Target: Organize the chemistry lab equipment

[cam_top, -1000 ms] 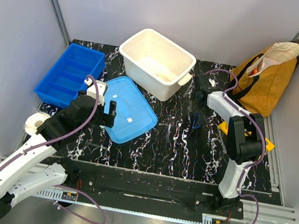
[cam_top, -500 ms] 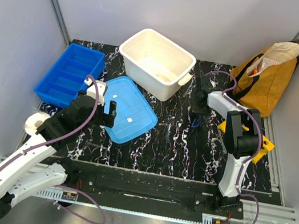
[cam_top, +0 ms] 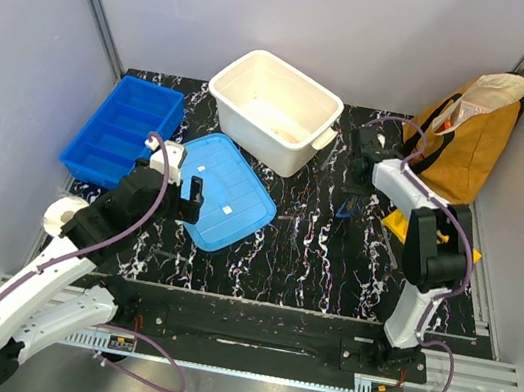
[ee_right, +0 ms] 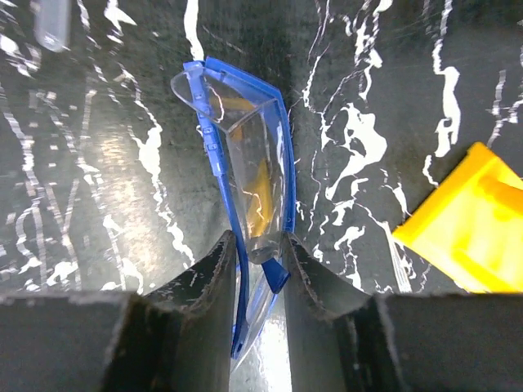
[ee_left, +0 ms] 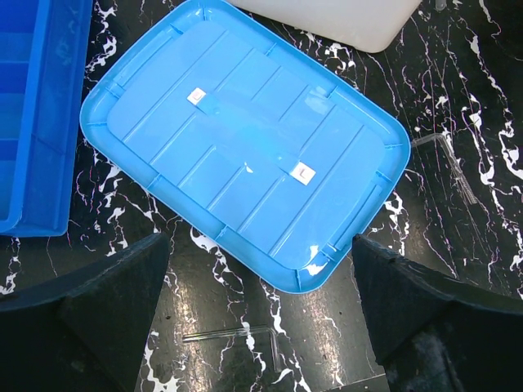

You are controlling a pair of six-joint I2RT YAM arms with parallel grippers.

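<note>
Safety glasses (ee_right: 245, 188) with a blue frame and clear lens lie over the black marbled table; they also show in the top view (cam_top: 344, 210). My right gripper (ee_right: 260, 245) is shut on their near end, seen in the top view (cam_top: 355, 177) right of the white tub. I cannot tell whether the glasses are off the table. My left gripper (ee_left: 260, 245) is open and empty, hovering over the near corner of a flat blue lid (ee_left: 245, 147) and a bent glass tube (ee_left: 245, 333). It shows in the top view (cam_top: 190, 199).
A white tub (cam_top: 273, 107) stands at the back centre. A blue divided tray (cam_top: 121, 131) sits at the left. A mustard bag (cam_top: 466, 131) is at the back right. A yellow piece (ee_right: 466, 220) lies right of the glasses. A clear glass rod (ee_left: 453, 163) lies right of the lid.
My right arm has shifted: the gripper barely moved and its elbow swung right. The glasses stay in about the same spot. The left arm has not moved.
</note>
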